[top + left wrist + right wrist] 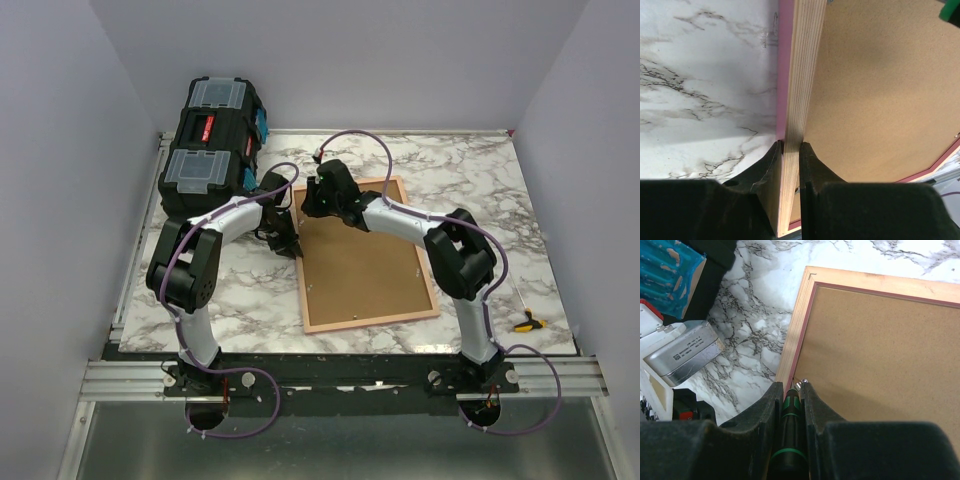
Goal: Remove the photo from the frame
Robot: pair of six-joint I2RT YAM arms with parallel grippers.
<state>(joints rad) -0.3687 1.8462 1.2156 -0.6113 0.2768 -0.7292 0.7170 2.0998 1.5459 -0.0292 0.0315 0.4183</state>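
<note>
The frame (365, 258) lies face down on the marble table with its cork-brown back up and a thin pink rim. My left gripper (290, 243) is shut on the frame's left rail; in the left wrist view the wooden edge (801, 85) sits between the jaws of that gripper (791, 149). My right gripper (312, 205) is shut on a black-and-green screwdriver (790, 427). The screwdriver's metal tip touches the inner edge of the frame (880, 350) at the left rail, just ahead of the gripper (791, 387). The photo is hidden.
A black toolbox (212, 145) with clear lids stands at the back left, close to the frame's corner. Its dark side with a blue piece on it and my left arm's silver wrist camera show in the right wrist view. A yellow-black tool (526, 323) lies at the right front.
</note>
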